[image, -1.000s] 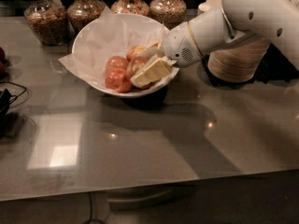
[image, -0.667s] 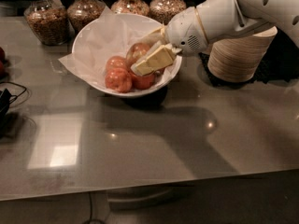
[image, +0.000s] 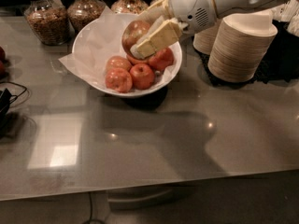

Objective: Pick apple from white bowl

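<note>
- Your hand [image: 141,35] is over the white bowl [image: 140,93], towards its back right side, reaching in from the upper right on the white arm [image: 219,1].
- It is pinching one apple [image: 134,31]: a beige finger [image: 156,37] lies across the fruit's front right side and the other shows behind it.
- That apple hangs above the fruit left in the bowl; you cannot tell whether it is quite free of the one just under it.
- Four other apples [image: 118,80] lie bunched in the bowl's front half on the crinkled white paper [image: 98,38].
- The bowl stands on the grey tabletop [image: 187,139].
- Jars [image: 42,15] stand behind the bowl, and stacks of beige paper bowls [image: 240,45] stand to its right, apart from it.
</note>
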`<state>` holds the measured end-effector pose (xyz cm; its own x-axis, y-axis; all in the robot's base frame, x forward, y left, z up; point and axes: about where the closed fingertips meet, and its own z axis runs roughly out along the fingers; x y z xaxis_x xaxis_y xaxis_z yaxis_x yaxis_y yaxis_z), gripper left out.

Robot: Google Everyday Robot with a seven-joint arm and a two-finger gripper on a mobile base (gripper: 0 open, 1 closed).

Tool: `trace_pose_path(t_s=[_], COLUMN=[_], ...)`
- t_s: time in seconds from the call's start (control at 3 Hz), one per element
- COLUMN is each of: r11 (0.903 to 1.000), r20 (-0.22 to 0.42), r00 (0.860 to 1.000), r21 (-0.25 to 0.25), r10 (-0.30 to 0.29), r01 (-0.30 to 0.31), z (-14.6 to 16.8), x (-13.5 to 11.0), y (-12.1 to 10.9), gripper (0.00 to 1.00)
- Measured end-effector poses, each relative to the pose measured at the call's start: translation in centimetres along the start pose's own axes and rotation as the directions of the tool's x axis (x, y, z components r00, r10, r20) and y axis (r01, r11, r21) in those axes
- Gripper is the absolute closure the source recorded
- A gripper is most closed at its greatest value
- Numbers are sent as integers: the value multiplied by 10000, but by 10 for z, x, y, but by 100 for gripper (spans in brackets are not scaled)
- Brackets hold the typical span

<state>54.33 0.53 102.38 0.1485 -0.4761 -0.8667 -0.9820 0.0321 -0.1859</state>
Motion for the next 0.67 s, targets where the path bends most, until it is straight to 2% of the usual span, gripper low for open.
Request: trace_pose_path(t_s=[0.33,0.67], r11=[9997,9980], r20=[2,251], r00=[9997,9980], r21=[40,241], r10=[248,585], r01=[-248,-591], z=[-2,-11], x=[5,10], y=[26,80], gripper=[100,100])
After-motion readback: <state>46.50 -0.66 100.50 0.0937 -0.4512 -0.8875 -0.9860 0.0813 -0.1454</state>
